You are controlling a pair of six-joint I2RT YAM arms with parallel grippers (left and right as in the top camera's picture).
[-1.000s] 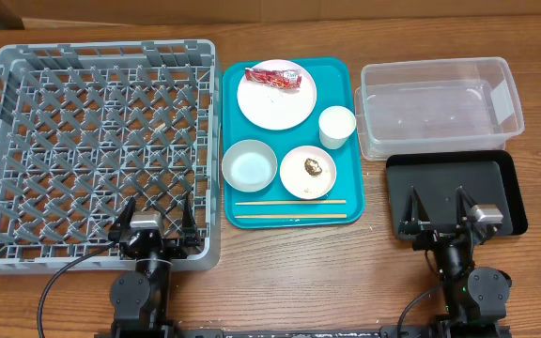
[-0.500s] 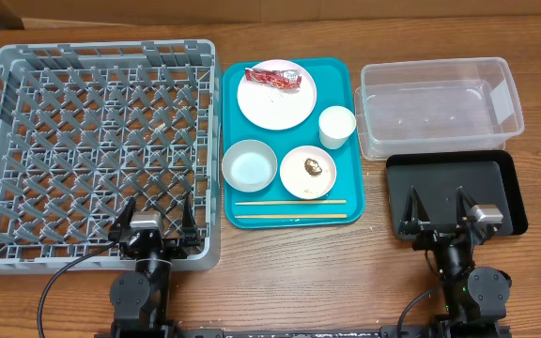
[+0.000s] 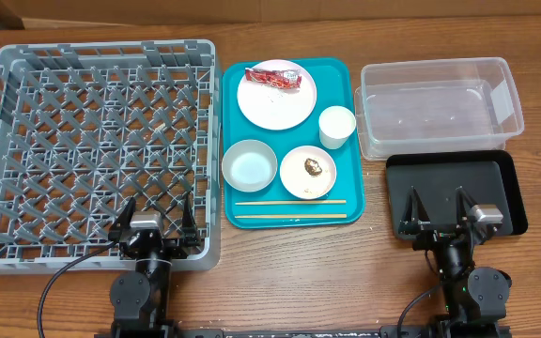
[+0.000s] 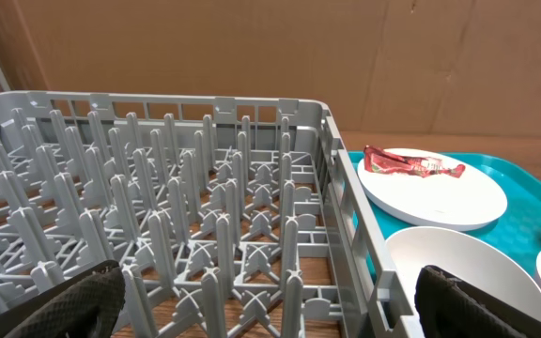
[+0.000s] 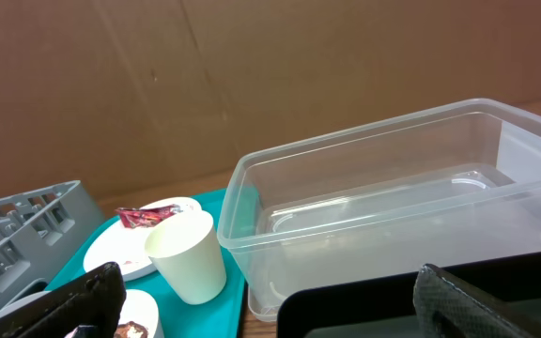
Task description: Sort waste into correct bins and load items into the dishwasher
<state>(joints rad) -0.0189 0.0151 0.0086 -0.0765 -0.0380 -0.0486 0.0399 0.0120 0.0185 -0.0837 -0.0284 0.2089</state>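
Bottom edge, overhead view: left gripper [image 3: 157, 206] and right gripper [image 3: 436, 198] both spread wide, holding nothing. Red wrapper [image 3: 273, 76] lies on large plate [image 3: 275, 103], teal tray [image 3: 337, 81], upper centre; dish rack [image 3: 101, 53] left.

No text can be read; the red wrapper [image 3: 273, 76] may carry print, too blurred

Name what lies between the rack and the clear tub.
The teal tray lies there, holding big plate, small plate, bowl, cup and chopsticks; overhead view shows it.
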